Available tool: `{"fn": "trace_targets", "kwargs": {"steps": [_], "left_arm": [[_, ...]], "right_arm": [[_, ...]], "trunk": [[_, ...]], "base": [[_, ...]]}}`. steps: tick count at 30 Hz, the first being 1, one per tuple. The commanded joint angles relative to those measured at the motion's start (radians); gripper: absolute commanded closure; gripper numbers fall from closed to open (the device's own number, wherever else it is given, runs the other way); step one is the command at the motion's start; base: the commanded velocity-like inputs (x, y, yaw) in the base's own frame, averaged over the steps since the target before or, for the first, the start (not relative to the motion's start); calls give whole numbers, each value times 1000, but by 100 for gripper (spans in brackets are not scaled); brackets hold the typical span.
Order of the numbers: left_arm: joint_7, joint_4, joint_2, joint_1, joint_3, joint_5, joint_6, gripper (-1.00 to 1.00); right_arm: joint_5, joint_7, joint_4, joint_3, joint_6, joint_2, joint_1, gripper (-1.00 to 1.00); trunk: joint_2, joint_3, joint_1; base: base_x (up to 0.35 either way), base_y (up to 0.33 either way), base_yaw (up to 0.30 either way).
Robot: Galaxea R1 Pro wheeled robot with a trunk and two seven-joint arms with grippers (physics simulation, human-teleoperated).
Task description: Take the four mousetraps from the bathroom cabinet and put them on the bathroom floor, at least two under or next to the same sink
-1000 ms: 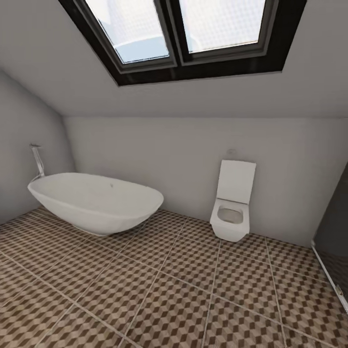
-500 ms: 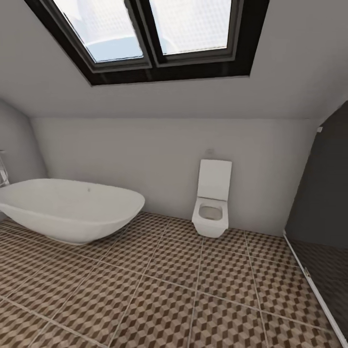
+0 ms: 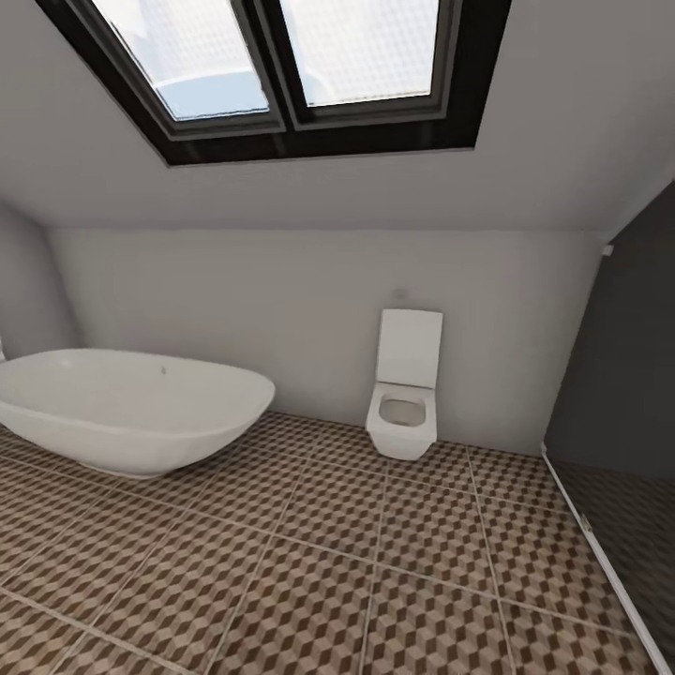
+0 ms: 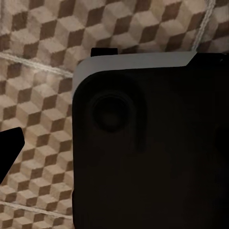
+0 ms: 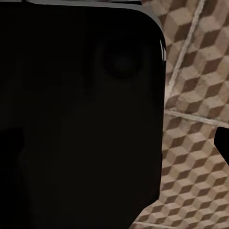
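1. Two wrist views each show a large dark robot body panel with the bathroom floor [image 4: 43, 57] beyond it; in the left wrist view a black tip [image 4: 8, 148] juts in at the left edge, in the right wrist view another dark tip [image 5: 222, 143] shows at the right edge. Whether either claw is wide or narrow, I cannot tell.
2. No writing, brand or label can be read on anything.
3. One patterned floor of brown, beige and white cubes spreads across the lower half of the head view [image 3: 328, 581], with thin pale grout lines between large square tiles.
4. One oval white bathtub [image 3: 131, 408] stands on the tiles at the left middle of the frame.
5. One white toilet [image 3: 405, 398] sits against the pale back wall, right of centre, its lid raised upright, well apart from the tub.
6. One black-framed skylight [image 3: 281, 84] with two panes fills the upper part of the frame, set in the sloped ceiling.
7. One dark glass partition [image 3: 623, 394] stands at the right edge, with a pale rail running along its foot.
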Motion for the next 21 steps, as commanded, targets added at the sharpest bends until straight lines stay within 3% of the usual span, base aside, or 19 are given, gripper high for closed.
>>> {"fn": "trace_targets", "kwargs": {"steps": [1, 12, 21], "left_arm": [[0, -1, -1, 0, 1, 2, -1, -100], [0, 6, -36, 0, 2, 3, -6, -100], [0, 8, -43, 0, 4, 3, -7, -100]], "right_arm": [[-2, -1, 0, -1, -3, 0, 0, -100], [-2, 1, 0, -9, -3, 2, 0, -100], [-2, 6, 0, -24, -3, 2, 0, -100]], "trunk": [[0, -1, 0], [0, -1, 0], [0, -1, 0]], "base": [[0, 0, -120], [0, 0, -228], [0, 0, -286]]}}
